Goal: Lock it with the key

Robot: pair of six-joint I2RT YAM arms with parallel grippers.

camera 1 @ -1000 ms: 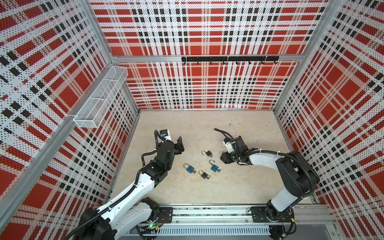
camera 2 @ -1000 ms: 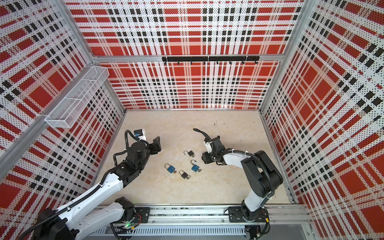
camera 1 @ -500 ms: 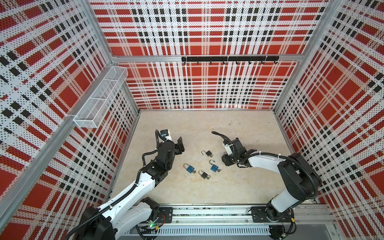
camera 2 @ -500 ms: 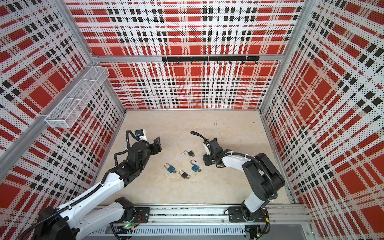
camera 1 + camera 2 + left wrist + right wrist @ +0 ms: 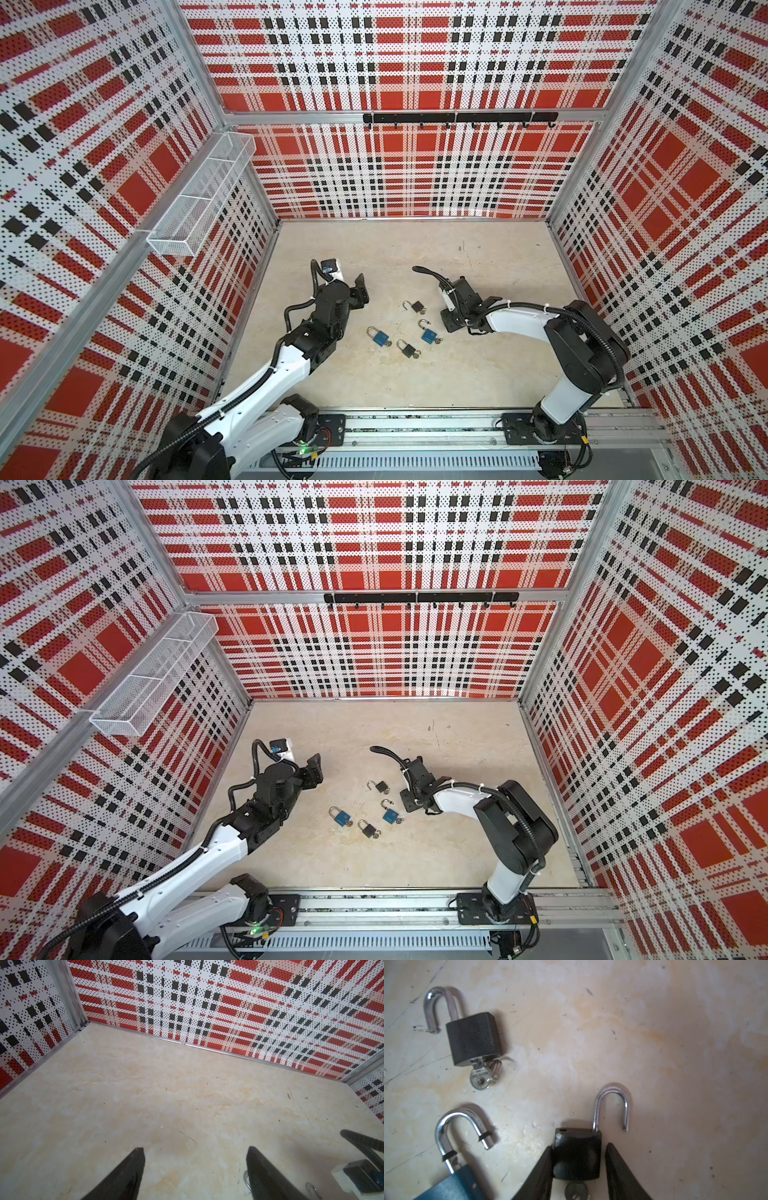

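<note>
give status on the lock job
Left gripper open, empty. Right gripper open, aimed at black padlock, no grip. Its shackle open, key in. Nothing blocking.

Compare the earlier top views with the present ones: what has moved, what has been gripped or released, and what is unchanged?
The right end effector edged slightly left toward the padlocks, its jaws apart, gripping nothing yet. Nothing was released. The left end effector, open, and the four padlocks clear of the grippers lie as before.

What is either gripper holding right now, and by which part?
Nothing. The right gripper is open, lined up on the black padlock body, not clamped; the left gripper is open, empty.
</note>
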